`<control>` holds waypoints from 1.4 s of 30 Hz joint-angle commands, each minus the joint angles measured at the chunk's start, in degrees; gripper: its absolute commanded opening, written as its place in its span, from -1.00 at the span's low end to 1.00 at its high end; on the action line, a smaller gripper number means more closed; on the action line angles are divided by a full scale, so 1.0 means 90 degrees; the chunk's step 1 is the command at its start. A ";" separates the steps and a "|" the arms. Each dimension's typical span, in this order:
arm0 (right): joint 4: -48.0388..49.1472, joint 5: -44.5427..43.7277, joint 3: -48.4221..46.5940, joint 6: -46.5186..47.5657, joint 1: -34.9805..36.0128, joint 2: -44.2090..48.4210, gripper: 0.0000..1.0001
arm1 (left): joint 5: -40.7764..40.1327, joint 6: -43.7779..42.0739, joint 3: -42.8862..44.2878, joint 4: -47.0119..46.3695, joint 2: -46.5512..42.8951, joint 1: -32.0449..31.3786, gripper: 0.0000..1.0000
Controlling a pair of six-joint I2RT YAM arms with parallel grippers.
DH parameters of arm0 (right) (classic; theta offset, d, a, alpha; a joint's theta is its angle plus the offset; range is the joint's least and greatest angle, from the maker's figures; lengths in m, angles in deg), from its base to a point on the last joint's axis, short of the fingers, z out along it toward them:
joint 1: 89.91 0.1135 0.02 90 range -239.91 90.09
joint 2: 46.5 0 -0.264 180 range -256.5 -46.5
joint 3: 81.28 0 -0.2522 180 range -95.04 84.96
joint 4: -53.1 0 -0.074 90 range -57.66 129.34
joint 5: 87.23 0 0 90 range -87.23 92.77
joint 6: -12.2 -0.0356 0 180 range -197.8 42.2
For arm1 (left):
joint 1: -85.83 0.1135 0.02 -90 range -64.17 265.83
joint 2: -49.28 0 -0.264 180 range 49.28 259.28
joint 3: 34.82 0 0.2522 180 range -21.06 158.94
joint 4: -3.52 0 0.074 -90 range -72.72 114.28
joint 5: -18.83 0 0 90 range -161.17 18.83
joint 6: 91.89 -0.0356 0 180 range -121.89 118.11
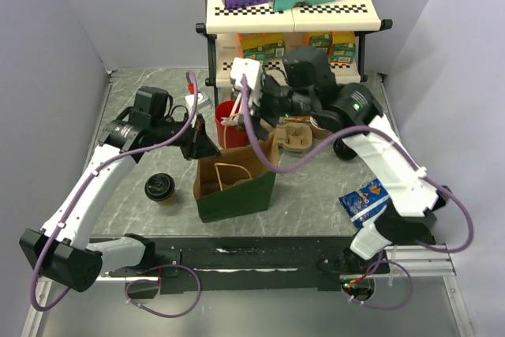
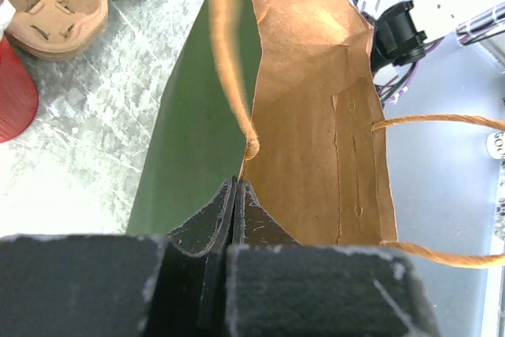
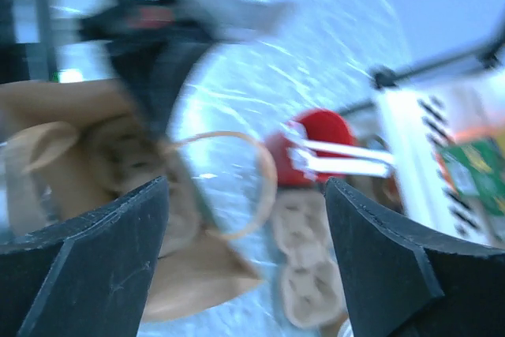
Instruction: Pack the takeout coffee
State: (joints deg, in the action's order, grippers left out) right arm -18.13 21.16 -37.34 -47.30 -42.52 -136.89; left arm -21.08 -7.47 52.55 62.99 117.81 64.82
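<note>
Grey marbled tabletop (image 1: 316, 195) fills the scene between pale lilac walls, with a small black-framed shelf (image 1: 292, 9) of boxed goods at the far edge. Near the middle stands a paper bag (image 1: 235, 187), green outside and brown inside, with its mouth open upward and its twine handles loose.

The takeout coffee (image 1: 160, 189) sits upright on the table just left of the bag, apart from it and outside it, with its black lid on. Neither arm touches it.

The left gripper (image 2: 235, 195) is clenched on the bag's left rim. The wrist view shows its dark fingers pressed together where the green wall meets the brown lining, and one handle loops just above them.

The right gripper (image 3: 246, 195) hangs beyond the bag's far edge with its jaws spread wide and nothing between them. Its wrist view is blurred, but a bag handle, a red cup (image 3: 316, 136) of white stirrers and a pulp cup carrier (image 3: 304, 274) can be made out below it. From above, the red cup stands just behind the bag, with the carrier to its right. A blue snack packet (image 1: 364, 199) lies on the table near the right arm, well apart from the bag.
</note>
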 commanded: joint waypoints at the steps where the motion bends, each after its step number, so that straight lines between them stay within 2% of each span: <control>1: -0.0029 0.1752 0.0686 0.0280 0.0115 0.0745 0.76 | -0.0154 -0.0375 0.0152 0.0125 0.0081 0.0021 -0.85; 3: -0.0594 0.1979 0.1038 0.0623 0.0105 0.0892 0.77 | -0.0204 -0.0540 0.0229 0.0194 0.0051 0.0021 -0.62; 4: -0.0742 0.2125 0.1185 0.0876 0.0114 0.1009 0.77 | -0.0223 -0.0600 0.0259 0.0291 0.0022 0.0021 -0.27; 6: -0.1006 0.2214 0.1672 0.1141 0.0115 0.1156 0.78 | -0.0223 -0.0784 0.0318 0.0311 -0.0036 0.0021 -0.03; 7: -0.1007 0.2234 0.1820 0.1171 0.0124 0.1244 0.78 | -0.0223 -0.0824 0.0308 0.0282 -0.0114 0.0021 0.18; 10: -0.1055 0.2341 0.2143 0.1347 0.0163 0.1235 0.79 | -0.0233 -0.1126 0.0220 0.0067 -0.0300 0.0021 0.36; 15: -0.1153 0.2458 0.2085 0.1542 0.0192 0.0923 0.78 | -0.0291 -0.1683 0.0415 -0.0020 -0.0193 0.0021 0.41; 18: -0.1163 0.2488 0.2095 0.1649 0.0290 0.0738 0.77 | -0.0438 -0.1529 0.0523 -0.0448 0.0080 0.0021 0.40; 24: -0.1222 0.2517 0.2017 0.1806 0.0368 0.0551 0.74 | -0.0058 -0.1470 0.1001 -0.0616 0.0520 0.0021 0.31; 28: -0.0677 0.2400 0.2046 0.1309 0.0388 0.0668 0.72 | -0.0057 -0.1226 0.1031 -0.0977 0.0461 0.0011 0.33; 32: -0.0284 0.2156 0.1862 0.0568 0.0388 0.0542 0.54 | -0.0038 -0.0865 0.1177 -0.1309 0.0578 0.0011 0.23; 39: 0.0214 0.1833 0.1588 -0.0058 0.0534 0.0415 0.30 | 0.0167 -0.0532 0.1607 -0.1671 0.0861 0.0011 0.14; 42: 0.0223 0.1902 0.1343 -0.0156 0.0593 0.0288 0.21 | 0.0274 -0.0473 0.1714 -0.1739 0.0969 0.0011 -0.08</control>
State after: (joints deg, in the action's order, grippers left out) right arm -19.68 38.10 -21.01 -44.89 -38.32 -132.74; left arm -21.85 -13.87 65.18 50.82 125.35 64.90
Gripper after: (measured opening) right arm 0.635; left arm 0.543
